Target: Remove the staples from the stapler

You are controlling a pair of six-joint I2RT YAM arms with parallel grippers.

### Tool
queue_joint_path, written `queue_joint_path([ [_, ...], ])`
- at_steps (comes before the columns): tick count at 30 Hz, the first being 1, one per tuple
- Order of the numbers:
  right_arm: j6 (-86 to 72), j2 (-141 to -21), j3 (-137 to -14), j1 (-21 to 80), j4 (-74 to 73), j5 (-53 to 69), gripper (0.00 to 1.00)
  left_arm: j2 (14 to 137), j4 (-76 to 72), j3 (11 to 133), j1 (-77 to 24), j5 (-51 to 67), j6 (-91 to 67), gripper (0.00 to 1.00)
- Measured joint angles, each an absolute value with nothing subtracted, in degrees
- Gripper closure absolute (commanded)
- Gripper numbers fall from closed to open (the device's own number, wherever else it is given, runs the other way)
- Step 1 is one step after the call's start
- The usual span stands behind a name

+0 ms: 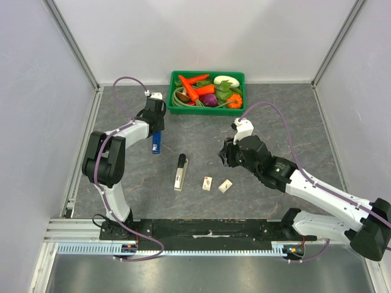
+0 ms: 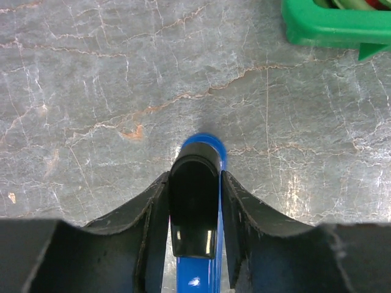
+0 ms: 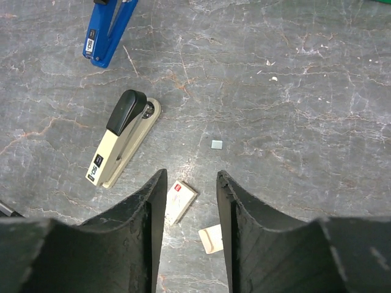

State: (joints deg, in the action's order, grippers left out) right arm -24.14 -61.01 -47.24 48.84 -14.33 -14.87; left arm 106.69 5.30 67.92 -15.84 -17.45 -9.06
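A blue stapler (image 1: 156, 143) with a black top lies on the grey table at the left. My left gripper (image 1: 156, 129) is partly open around its rear end; in the left wrist view my left gripper (image 2: 194, 183) has a finger on each side of the stapler's black top (image 2: 194, 207). A beige stapler (image 1: 180, 172) with a black handle lies in the middle and also shows in the right wrist view (image 3: 122, 139). My right gripper (image 1: 225, 156) is open and empty above the table, right of the beige stapler. A small grey staple strip (image 3: 217, 144) lies beyond its fingers.
Two small staple boxes (image 1: 208, 183) (image 1: 225, 186) lie near the beige stapler, below my right gripper (image 3: 189, 183). A green tray (image 1: 208, 111) of toy vegetables stands at the back centre, its corner in the left wrist view (image 2: 330, 24). White walls enclose the table.
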Motion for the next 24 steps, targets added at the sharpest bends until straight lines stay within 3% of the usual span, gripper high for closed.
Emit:
queue_joint_path([
  [12, -24.12, -60.47, -47.24, 48.84, -15.14, -14.9, 0.39, 105.01, 8.19, 70.57, -15.81, -15.51, -8.25, 0.44],
  [19, -23.14, -60.47, -47.29, 48.84, -15.57, -15.38, 0.33, 92.47, 11.66, 68.1, -16.93, -8.93, -12.62, 0.43],
  [24, -21.93, -60.47, -47.44, 48.56, -16.86, -15.81, 0.3, 85.08, 12.25, 63.66, -23.99, -6.63, -14.28, 0.43],
])
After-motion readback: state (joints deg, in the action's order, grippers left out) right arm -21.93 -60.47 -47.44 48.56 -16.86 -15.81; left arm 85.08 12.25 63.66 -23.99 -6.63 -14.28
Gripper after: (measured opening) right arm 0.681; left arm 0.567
